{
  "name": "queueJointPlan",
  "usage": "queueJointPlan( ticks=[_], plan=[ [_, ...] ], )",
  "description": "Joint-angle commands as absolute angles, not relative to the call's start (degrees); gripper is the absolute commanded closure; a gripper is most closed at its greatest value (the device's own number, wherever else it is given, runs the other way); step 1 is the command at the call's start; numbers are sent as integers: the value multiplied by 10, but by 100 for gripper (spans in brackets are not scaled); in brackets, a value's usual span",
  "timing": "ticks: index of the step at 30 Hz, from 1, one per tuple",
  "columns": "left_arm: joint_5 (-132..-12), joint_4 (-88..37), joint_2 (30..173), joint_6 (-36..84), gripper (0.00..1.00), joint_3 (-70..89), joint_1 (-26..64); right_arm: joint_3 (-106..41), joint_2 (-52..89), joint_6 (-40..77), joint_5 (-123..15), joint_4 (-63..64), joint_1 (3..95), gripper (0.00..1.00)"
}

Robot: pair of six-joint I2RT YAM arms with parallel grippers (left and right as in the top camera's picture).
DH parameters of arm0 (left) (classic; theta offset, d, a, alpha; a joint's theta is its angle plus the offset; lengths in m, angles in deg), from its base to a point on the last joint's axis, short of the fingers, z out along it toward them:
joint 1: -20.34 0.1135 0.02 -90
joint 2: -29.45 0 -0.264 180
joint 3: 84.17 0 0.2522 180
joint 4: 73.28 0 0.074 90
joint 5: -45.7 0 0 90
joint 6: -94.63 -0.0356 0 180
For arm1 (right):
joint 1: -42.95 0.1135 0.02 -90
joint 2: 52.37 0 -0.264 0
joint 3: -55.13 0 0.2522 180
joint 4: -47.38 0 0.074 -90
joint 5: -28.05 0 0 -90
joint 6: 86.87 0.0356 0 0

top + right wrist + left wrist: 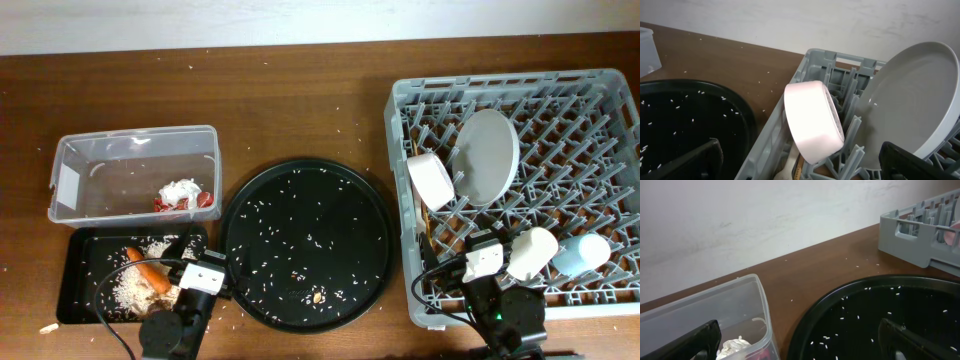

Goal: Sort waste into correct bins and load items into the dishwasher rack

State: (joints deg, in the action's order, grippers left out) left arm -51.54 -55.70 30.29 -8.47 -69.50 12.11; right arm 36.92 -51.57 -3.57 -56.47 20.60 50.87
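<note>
Grey dishwasher rack (520, 82), frame right, holds plate (485, 155) and bowl (432, 180); your left gripper (797, 340) and right gripper (800, 156) stand released, empty.

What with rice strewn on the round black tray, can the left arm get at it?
Probably yes: the left end effector hangs open beside the round tray, nothing between it and the rice; pinching grains looks hard.
</note>
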Motion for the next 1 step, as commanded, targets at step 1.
queueJointPlan(
  ticks=[1],
  plan=[
    [-519,-558,297,-92,1,-699,122,374,-520,-39,-564,206,507,1]
  ],
)
